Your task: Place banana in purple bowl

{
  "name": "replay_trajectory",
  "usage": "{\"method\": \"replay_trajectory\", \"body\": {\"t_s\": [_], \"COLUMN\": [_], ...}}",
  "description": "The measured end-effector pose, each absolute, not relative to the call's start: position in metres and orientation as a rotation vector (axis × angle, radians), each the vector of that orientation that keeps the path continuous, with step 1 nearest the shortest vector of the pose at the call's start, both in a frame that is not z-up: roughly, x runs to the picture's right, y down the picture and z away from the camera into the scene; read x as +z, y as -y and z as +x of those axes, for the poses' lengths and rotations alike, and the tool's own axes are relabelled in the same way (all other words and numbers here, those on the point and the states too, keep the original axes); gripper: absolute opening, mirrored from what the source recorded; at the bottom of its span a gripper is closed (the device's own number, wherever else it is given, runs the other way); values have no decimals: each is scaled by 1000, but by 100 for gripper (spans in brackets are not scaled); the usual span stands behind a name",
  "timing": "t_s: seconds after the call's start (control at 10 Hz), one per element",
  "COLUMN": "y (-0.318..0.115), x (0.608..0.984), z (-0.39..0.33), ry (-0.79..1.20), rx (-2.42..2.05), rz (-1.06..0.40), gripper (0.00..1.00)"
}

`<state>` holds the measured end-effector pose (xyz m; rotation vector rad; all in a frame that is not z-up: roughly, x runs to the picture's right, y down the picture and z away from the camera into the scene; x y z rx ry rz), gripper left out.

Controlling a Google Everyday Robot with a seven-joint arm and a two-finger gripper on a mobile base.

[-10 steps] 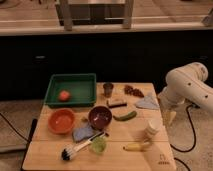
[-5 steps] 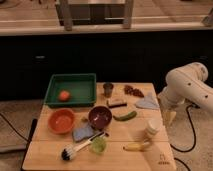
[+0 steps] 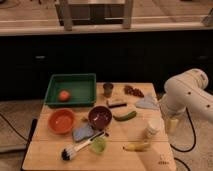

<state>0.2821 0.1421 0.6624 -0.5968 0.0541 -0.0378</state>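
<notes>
**A:** Where is the hand?

**B:** I see the hand (image 3: 171, 124) low under the white arm (image 3: 187, 95), by the right edge of the counter (image 3: 50, 152) in my view. Its fingers are spread wide and it has hold of nothing.

**A:** And the banana?

**B:** The banana (image 3: 136, 146) lies flat on the counter near the front edge, towards the right. From the hand it is lower in my view and off to the left, near but clearly apart. 1 white jar (image 3: 152, 128) stands just above the banana, roughly between it and the hand.

**A:** Where is the purple bowl?

**B:** The purple bowl (image 3: 100, 116) sits upright near the middle of the counter, well apart from the hand and further left than the banana. I cannot tell what is inside it. A green vegetable (image 3: 124, 116) lies just to its right, and an orange bowl (image 3: 62, 120) sits just to its left.

**A:** Is anything between the banana and the bowl?

**B:** 1 green cup (image 3: 98, 145) and a brush (image 3: 80, 148) lie in front of the bowl, left of the banana. A green tray (image 3: 71, 82) sits at the back left.
</notes>
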Motion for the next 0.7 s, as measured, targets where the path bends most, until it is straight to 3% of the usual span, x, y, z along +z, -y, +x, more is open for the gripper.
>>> {"method": "replay_trajectory", "body": {"t_s": [0.7], "y": [-177], "x": [662], "z": [260], "ry": [-20], "rx": [-104], "rz": [-627], "gripper": [80]}}
